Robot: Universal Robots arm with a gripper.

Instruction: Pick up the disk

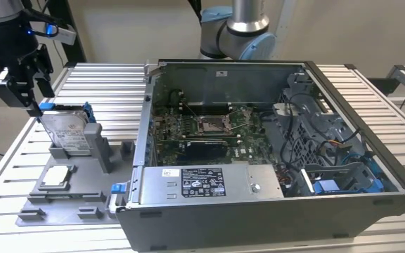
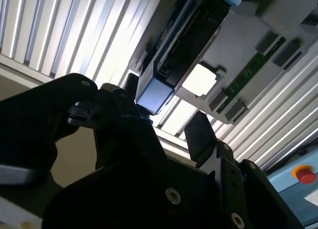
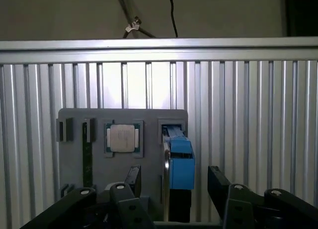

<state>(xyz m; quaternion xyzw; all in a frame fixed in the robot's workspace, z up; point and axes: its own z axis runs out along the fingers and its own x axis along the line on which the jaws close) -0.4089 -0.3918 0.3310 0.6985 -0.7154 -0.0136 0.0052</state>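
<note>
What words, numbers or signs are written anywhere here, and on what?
None can be read with certainty.
White label on the disk: print too small to read.
Black-and-white label on the grey box inside the computer case: too small.
Small white sticker beside that label: blurred.
Back-wall sticker in the case: blurred.

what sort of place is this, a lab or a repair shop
Probably a robotics lab or test cell: an opened computer case sits on a ribbed metal table, a grey fixture holds the disk upright, and the arm's gripper hangs open astride it.
</note>
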